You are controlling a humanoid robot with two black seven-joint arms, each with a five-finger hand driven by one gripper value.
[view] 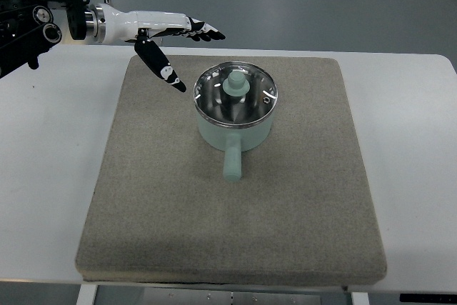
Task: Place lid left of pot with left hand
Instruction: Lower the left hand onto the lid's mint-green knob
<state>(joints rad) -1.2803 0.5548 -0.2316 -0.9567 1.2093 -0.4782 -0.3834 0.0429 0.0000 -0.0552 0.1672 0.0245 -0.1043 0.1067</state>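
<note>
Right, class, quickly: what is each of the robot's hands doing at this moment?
Left hand: open, fingers extended, holding nothing, up and to the left of the pot, whose lid is on.
Right hand: not in view.

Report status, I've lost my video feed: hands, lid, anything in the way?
Left hand open, up-left of the pale green pot, holding nothing. Glass lid with green knob on pot. Grey mat left of pot bare. Right hand out of view.

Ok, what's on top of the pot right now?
The lid sits on the pot, its mint knob upright. The pot's interior is covered. The left robot hand is open, not touching.
</note>
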